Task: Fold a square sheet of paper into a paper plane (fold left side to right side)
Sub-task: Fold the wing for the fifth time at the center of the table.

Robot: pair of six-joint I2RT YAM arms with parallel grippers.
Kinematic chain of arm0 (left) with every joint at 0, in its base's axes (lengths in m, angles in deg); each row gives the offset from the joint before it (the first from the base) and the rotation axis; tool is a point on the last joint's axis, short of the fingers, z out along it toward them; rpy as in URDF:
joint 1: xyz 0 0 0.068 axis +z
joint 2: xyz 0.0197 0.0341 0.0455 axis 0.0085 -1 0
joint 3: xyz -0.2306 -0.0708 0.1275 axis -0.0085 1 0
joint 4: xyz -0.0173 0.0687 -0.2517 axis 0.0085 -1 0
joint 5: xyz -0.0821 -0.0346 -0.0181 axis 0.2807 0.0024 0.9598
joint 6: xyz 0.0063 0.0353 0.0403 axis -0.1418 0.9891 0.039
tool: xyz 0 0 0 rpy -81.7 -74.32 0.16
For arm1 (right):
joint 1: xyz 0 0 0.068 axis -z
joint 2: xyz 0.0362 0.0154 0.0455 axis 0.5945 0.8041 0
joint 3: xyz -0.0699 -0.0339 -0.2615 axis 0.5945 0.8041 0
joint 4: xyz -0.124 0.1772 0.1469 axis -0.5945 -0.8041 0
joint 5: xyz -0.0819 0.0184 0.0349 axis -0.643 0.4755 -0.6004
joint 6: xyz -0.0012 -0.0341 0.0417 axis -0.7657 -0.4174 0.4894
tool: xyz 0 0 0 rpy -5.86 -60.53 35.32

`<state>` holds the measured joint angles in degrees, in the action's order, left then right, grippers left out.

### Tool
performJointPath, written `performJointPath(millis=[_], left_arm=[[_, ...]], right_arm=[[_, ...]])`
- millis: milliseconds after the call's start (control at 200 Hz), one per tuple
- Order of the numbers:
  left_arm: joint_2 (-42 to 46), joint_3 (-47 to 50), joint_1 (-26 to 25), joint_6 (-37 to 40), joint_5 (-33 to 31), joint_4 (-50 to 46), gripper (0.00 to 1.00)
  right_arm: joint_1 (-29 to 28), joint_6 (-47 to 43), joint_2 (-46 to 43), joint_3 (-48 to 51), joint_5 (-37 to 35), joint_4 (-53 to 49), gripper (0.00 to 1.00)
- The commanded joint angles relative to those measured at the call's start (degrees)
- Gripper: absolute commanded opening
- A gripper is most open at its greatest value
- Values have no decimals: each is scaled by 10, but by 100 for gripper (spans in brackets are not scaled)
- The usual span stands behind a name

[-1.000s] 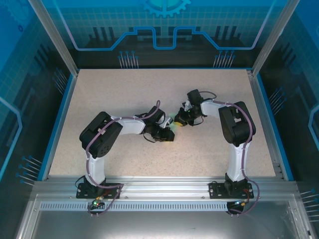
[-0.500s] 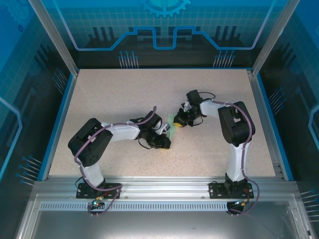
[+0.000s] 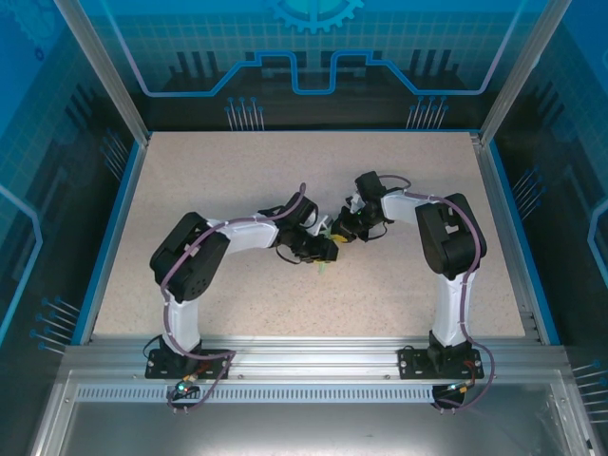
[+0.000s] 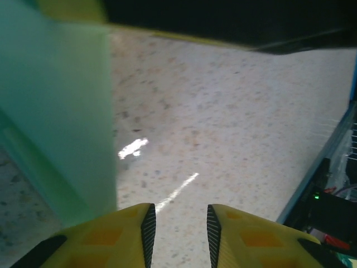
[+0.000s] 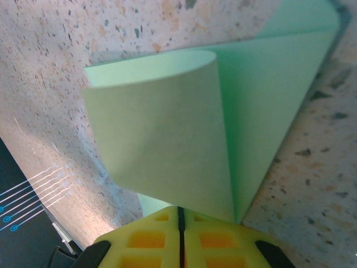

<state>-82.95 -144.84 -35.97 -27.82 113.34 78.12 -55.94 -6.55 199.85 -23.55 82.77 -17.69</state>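
Left jaws returned beside paper sheet (image 5: 184, 139), parted

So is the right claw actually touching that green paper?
Touching. In the right wrist view the folded sheet of paper runs straight down into the shut right gripper, with no gap between them.

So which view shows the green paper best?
The right wrist view: the paper is close and sharp, with one flap curled over. The left wrist view has it blurred at the left edge; the top view gives a small green sliver.
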Motion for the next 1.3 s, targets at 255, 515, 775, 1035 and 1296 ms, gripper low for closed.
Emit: performJointPath(millis=[255,515,775,1035,1296], left_arm=[[-35,48,13,-13,-11,11,22],[-36,94,42,-31,27,57,10],[-44,93,42,-29,27,54,8],[-46,89,43,-26,20,44,7],[-47,84,42,-22,10,31,6]], right_arm=[[-1,-9,-12,16,-18,28,7],[7,-26,-79,38,9,42,5],[-14,-22,-109,90,22,50,1],[-43,-11,-71,82,18,57,2],[-58,-27,-37,67,-5,37,2]])
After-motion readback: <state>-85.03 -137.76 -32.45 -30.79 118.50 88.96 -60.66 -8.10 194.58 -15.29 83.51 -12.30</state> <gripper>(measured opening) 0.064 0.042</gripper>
